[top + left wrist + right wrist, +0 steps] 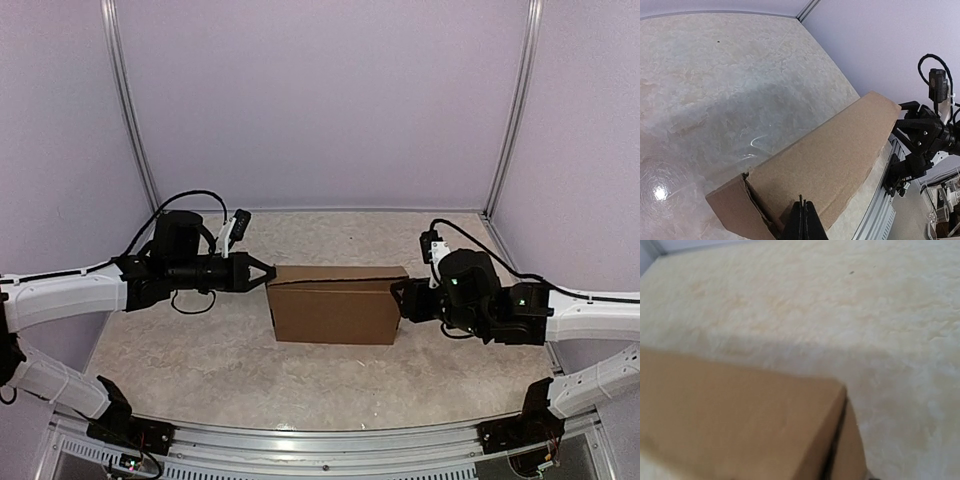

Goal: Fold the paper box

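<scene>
Top external view: the paper box (335, 305) stands on the table (200, 350) at the centre, between the arms, folded into a not yet fully closed brown rectangular block with its long side facing near. The left gripper (268, 272) has its 2 fingers pressed together, holding nothing, and its tip meets the box's upper left corner. In the left wrist view those closed fingers (802, 222) lie against the box's top panel, beside a small gap at the corner where the flaps meet. The right gripper (402, 298) sits against the box's right end; its jaws are apart. The right wrist view shows only a blurred box corner (730, 415).
</scene>
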You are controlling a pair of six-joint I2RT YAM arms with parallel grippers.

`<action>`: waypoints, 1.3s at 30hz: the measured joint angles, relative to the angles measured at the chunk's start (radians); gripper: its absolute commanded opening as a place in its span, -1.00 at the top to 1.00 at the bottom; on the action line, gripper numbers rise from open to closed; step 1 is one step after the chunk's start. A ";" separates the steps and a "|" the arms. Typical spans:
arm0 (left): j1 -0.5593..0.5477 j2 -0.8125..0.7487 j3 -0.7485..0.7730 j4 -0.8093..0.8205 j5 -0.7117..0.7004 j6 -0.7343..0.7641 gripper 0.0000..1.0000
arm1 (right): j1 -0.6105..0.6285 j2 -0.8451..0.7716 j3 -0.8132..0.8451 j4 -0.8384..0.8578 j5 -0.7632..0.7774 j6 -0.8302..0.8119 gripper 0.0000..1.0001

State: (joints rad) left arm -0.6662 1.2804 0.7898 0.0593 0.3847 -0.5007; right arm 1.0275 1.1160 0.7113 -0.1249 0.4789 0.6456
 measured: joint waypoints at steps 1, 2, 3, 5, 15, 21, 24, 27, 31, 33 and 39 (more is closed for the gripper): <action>0.000 0.000 0.000 0.000 -0.001 0.000 1.00 | 0.000 -0.015 0.002 -0.024 -0.013 -0.013 -0.13; 0.001 0.000 0.000 0.000 -0.003 0.000 1.00 | 0.000 -0.026 0.007 -0.052 -0.023 -0.026 -0.14; 0.002 0.000 0.000 0.000 -0.004 0.001 1.00 | 0.000 -0.036 0.015 -0.079 -0.031 -0.040 -0.15; 0.005 0.000 0.000 0.000 -0.005 0.001 1.00 | 0.000 -0.050 0.045 -0.128 -0.046 -0.068 -0.15; 0.010 0.000 0.000 -0.001 -0.005 0.007 1.00 | -0.002 -0.024 0.282 -0.156 -0.101 -0.171 0.87; 0.010 0.000 0.000 -0.002 -0.005 0.008 1.00 | -0.018 0.095 0.341 -0.107 -0.105 -0.206 1.00; 0.010 0.000 0.000 -0.002 -0.004 0.008 1.00 | -0.039 0.148 0.319 -0.072 -0.105 -0.210 1.00; 0.010 0.000 0.000 -0.003 -0.004 0.010 1.00 | -0.057 0.192 0.253 -0.040 -0.098 -0.203 1.00; 0.011 0.000 0.000 -0.025 -0.004 0.013 1.00 | -0.062 0.218 0.167 0.066 -0.092 -0.167 1.00; 0.011 0.000 0.003 -0.033 -0.003 0.016 1.00 | -0.062 0.213 0.143 0.109 -0.095 -0.149 1.00; 0.011 0.005 0.083 -0.146 0.000 0.050 1.00 | -0.062 0.196 0.132 0.116 -0.101 -0.130 1.00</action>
State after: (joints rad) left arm -0.6548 1.2850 0.8730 -0.0872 0.3847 -0.4507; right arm 0.9653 1.3125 0.8429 -0.0093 0.3775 0.5159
